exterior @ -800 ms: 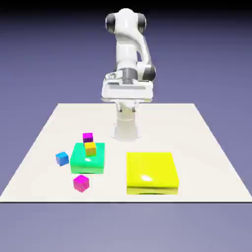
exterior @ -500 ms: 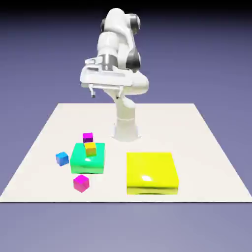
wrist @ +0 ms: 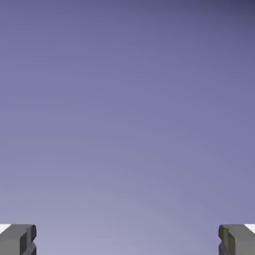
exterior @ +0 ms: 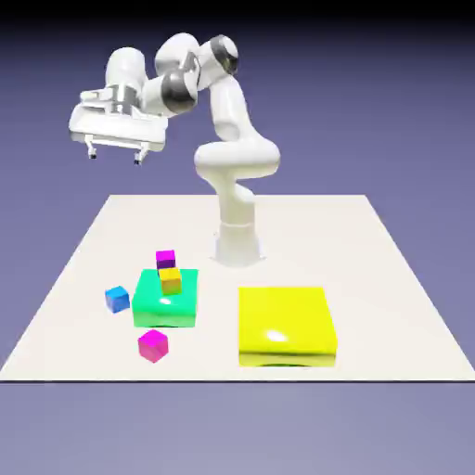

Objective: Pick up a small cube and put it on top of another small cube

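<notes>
The small cube [exterior: 117, 299], tiny and bright blue, rests on the table just to the exterior view's left of the green block [exterior: 166, 299]. High above the table's far left corner hangs my gripper [exterior: 114, 154], open and holding nothing. It is far from the small cube, up and back from it. In the hand view my gripper [wrist: 127, 240] shows only its two grey fingertips [wrist: 18, 239] wide apart against the plain violet backdrop, with nothing between them.
An orange-yellow cube [exterior: 170, 279] sits on the green block. One magenta cube [exterior: 165, 259] stands behind that block, another magenta cube [exterior: 153, 345] in front of it. A large yellow block [exterior: 284, 325] lies at the exterior view's right.
The arm has swung from above its base toward the exterior view's left, carrying the hand out past the table's far left corner. The cubes and blocks have stayed put.
</notes>
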You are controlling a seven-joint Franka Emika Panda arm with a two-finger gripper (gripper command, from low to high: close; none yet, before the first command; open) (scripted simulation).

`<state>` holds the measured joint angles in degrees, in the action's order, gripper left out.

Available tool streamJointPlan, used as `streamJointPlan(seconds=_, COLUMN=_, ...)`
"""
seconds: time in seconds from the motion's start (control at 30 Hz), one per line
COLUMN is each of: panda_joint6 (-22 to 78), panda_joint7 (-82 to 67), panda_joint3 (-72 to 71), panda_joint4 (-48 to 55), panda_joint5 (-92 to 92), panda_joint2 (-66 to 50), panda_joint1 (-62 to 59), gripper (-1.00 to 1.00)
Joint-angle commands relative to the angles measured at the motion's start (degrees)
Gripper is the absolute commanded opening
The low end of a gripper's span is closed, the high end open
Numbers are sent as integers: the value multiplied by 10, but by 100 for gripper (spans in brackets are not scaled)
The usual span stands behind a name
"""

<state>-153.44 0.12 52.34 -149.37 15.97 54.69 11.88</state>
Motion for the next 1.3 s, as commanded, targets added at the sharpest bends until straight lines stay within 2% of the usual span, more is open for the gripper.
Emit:
streamJointPlan(seconds=0.0, panda_joint6=8, panda_joint7=-17, panda_joint3=21, panda_joint4=5, panda_joint5=6, panda_joint2=9, panda_joint1=4, gripper=0)
streamJointPlan(seconds=0.93, panda_joint6=237, panda_joint7=-487, panda_joint3=602, panda_joint4=134, panda_joint5=184, panda_joint2=253, panda_joint1=129, gripper=0)
streamJointPlan(seconds=1.0, panda_joint6=240, panda_joint7=-494, panda_joint3=610, panda_joint4=136, panda_joint5=186, panda_joint2=257, panda_joint1=131, gripper=0)
streamJointPlan(seconds=1.13, panda_joint6=162, panda_joint7=-485, panda_joint3=677, panda_joint4=138, panda_joint5=231, panda_joint2=285, panda_joint1=193, gripper=0)
streamJointPlan(seconds=1.17, panda_joint6=162, panda_joint7=-485, panda_joint3=677, panda_joint4=138, panda_joint5=231, panda_joint2=285, panda_joint1=193, gripper=-100)
streamJointPlan(seconds=1.27, panda_joint6=211, panda_joint7=-491, panda_joint3=635, panda_joint4=136, panda_joint5=203, panda_joint2=267, panda_joint1=154, gripper=-100)
